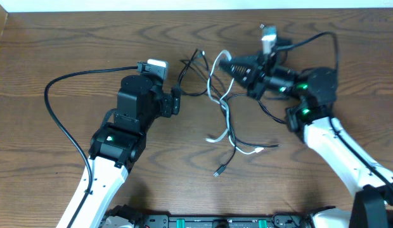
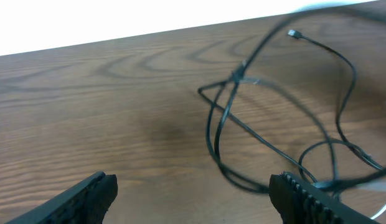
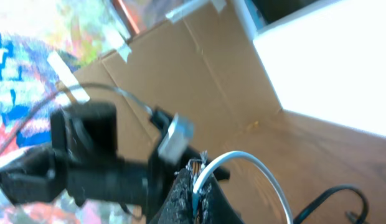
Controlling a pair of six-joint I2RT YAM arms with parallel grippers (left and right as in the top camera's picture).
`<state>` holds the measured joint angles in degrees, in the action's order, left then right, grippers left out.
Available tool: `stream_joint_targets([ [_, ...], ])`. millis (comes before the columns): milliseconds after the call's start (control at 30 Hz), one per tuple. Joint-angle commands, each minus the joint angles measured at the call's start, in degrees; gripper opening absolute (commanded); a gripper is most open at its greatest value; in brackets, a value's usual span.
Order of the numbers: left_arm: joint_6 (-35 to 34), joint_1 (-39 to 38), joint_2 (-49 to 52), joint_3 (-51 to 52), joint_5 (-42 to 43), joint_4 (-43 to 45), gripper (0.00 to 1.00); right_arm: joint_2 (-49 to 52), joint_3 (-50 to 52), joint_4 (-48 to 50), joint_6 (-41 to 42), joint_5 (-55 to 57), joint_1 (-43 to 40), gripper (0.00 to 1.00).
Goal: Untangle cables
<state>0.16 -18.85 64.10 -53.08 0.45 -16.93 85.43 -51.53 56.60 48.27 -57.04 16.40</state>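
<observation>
The cables (image 1: 229, 124) lie tangled in the middle of the wooden table, several thin black cords and one white cord (image 1: 213, 95). My right gripper (image 1: 224, 65) is at the top of the tangle, raised off the table. In the right wrist view it (image 3: 197, 186) is shut on the white cord (image 3: 268, 171), which arcs out from between the fingers. My left gripper (image 1: 177, 101) is just left of the tangle. In the left wrist view it (image 2: 193, 194) is open with bare wood between its fingers, and black loops (image 2: 225, 118) lie ahead and to the right.
A thick black arm cable (image 1: 57, 117) loops across the table's left side. A cardboard box (image 3: 199, 68) stands beyond the table's left end. A loose black plug end (image 1: 217, 172) lies nearest the front. My left arm (image 3: 87, 165) shows across from the right gripper.
</observation>
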Motion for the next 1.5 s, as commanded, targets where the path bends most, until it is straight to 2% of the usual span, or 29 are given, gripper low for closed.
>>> stream_joint_targets([
  [0,-0.24,0.20,0.26,-1.46,5.11,-0.17,0.84,-1.09,-5.86,-3.37,2.71,-0.52,-1.46,0.01],
  [267,0.17,0.17,0.26,-1.46,10.99,-0.15,0.83,-1.09,-17.57,-19.47,-0.76,-1.46,-3.76,0.01],
  [600,0.15,0.17,0.26,-1.46,11.17,-0.13,0.84,-1.09,-30.27,-28.65,-0.74,-4.46,-6.49,0.01],
  [967,0.17,0.17,0.26,-1.46,15.74,1.27,0.84,-1.05,-38.86,-29.68,0.61,-2.86,-7.43,0.01],
  [1467,0.15,0.17,0.26,-1.46,15.87,1.53,0.83,-1.05,-46.01,-29.64,1.51,-0.35,-11.52,0.01],
])
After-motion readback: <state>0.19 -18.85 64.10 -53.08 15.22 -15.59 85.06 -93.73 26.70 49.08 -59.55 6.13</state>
